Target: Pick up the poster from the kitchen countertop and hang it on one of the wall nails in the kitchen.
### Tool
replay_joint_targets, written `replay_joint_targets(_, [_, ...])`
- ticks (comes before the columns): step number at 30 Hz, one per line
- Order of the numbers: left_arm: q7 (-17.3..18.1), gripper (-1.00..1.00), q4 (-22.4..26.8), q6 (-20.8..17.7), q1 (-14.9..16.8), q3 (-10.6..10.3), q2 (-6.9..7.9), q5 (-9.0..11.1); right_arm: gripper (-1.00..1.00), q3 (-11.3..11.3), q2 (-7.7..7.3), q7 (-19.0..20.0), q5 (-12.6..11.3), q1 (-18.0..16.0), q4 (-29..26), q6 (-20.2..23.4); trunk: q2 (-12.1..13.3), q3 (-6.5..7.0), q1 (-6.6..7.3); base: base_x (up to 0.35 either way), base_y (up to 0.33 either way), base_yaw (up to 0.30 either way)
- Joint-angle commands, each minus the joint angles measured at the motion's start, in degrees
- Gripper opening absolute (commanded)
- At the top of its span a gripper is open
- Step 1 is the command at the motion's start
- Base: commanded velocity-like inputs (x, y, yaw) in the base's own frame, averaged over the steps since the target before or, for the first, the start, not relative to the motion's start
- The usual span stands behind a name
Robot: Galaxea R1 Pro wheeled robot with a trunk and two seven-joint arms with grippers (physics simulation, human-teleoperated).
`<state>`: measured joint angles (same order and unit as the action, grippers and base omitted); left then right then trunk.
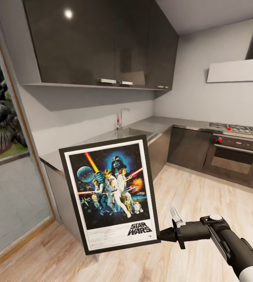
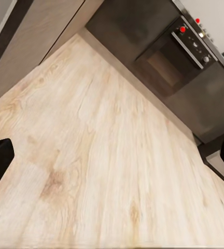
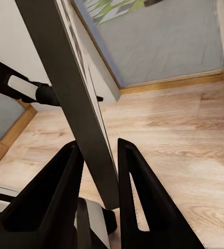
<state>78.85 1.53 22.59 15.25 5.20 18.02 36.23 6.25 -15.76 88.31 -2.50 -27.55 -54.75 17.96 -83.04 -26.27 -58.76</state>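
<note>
The black-framed Star Wars poster [image 1: 110, 192] hangs upright in the air in front of the countertop, its picture facing me. My right gripper [image 1: 163, 234] is shut on the poster's lower right edge. The right wrist view looks along the frame edge [image 3: 73, 88], which is pinched between the two dark fingers [image 3: 55, 181] of that gripper [image 3: 99, 155]. The grey kitchen countertop [image 1: 149, 127] with its sink and tap [image 1: 121, 117] runs behind the poster. My left gripper [image 2: 114, 158] is open over the wooden floor, with nothing between its fingers.
Dark wall cabinets [image 1: 103, 39] hang above the counter. An oven [image 1: 235, 154] with a hob stands at the right, and the oven [image 2: 169, 57] is also in the left wrist view. A glass door [image 1: 9, 188] is at the left. Light wooden floor [image 1: 189, 196] spreads between them.
</note>
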Motion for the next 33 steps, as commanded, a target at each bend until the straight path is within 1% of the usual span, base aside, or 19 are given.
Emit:
replay_joint_targets(1, [0.15,1.0,-0.04,0.35,0.04,0.45,0.0,-0.37,-1.0,0.17,-0.06,0.1,-0.25,-0.04,0.0,0.68,-0.04,-0.06,0.03,-0.264,0.0,0.0])
replay_joint_targets(6, [0.16,1.0,-0.03,0.35,0.04,0.45,0.0,-0.37,-1.0,0.17,-0.06,0.11,-0.27,-0.04,0.0,0.68,-0.04,-0.06,0.03,-0.139,0.0,0.0])
replay_joint_targets(12, [0.16,1.0,-0.03,0.35,0.04,0.5,0.07,-0.37,-1.0,0.17,-0.06,0.07,-0.24,-0.04,0.0,0.69,-0.04,-0.06,0.03,-0.025,0.0,0.006])
replay_joint_targets(15, [0.17,1.0,-0.02,0.35,0.04,0.51,0.08,-0.37,-1.0,0.17,-0.06,0.04,-0.23,-0.04,0.0,0.7,-0.04,-0.06,0.03,-0.005,0.0,0.13])
replay_joint_targets(33, [0.17,1.0,-0.04,0.35,0.04,0.51,0.18,-0.37,-1.0,0.17,0.01,0.02,-0.22,-0.04,0.0,0.76,-0.04,-0.06,0.03,-0.001,0.0,0.266])
